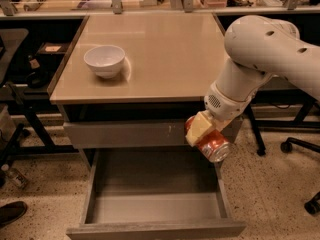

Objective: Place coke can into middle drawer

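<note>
The coke can (216, 145) hung in the air at the table's front right corner, tilted, with one silver end turned down and toward the camera. It sat above the right rear part of the open middle drawer (150, 181) and touched none of it. The gripper (204, 133) had its jaws closed across the can's side. One cream-coloured finger (199, 129) lay pressed against the red wall; the other was hidden behind the can.

From my console I judged the can light and thin-walled, easy to crush and slick on its painted skin. A hold across the middle of the body suited it best, firm enough to stop it sliding but no firmer. Tilted as it was, I expected it to roll once let go on the flat grey floor, so a low release well inside the side walls looked wise.

Behind the can ran the closed upper drawer front (125, 134), grey and scratched white near its middle. The white arm (260, 49) reached in from the right over the tan table top (170, 44). A white bowl (104, 60) stood well apart at the top's left side. On the speckled floor I could see a chair caster (286, 145) at right and a dark shoe (10, 213) at lower left.
</note>
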Motion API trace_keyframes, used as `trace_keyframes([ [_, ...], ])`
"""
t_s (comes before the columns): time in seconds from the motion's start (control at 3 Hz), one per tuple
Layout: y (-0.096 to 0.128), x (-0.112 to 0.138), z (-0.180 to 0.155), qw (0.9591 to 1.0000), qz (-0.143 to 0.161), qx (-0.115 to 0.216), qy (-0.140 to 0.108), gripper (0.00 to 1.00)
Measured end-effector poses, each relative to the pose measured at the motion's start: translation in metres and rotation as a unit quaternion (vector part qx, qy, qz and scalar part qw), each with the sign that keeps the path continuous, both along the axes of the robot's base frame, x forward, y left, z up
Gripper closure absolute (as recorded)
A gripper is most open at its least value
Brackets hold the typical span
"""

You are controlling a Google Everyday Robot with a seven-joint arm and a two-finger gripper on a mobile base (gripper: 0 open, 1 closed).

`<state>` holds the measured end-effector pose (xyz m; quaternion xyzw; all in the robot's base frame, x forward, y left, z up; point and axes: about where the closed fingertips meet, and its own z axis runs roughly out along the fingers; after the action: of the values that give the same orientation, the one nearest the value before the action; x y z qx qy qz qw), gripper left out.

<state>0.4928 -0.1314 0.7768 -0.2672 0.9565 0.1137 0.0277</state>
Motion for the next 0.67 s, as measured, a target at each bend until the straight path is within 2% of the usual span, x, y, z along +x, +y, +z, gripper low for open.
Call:
trace_keyframes([
  [0.33,0.002,-0.007,-0.017,0.9999,-0.005,0.004,0.009,1.0],
  [0.67,0.003,-0.02,-0.077,0.9978,-0.044,0.006,0.05,1.0],
])
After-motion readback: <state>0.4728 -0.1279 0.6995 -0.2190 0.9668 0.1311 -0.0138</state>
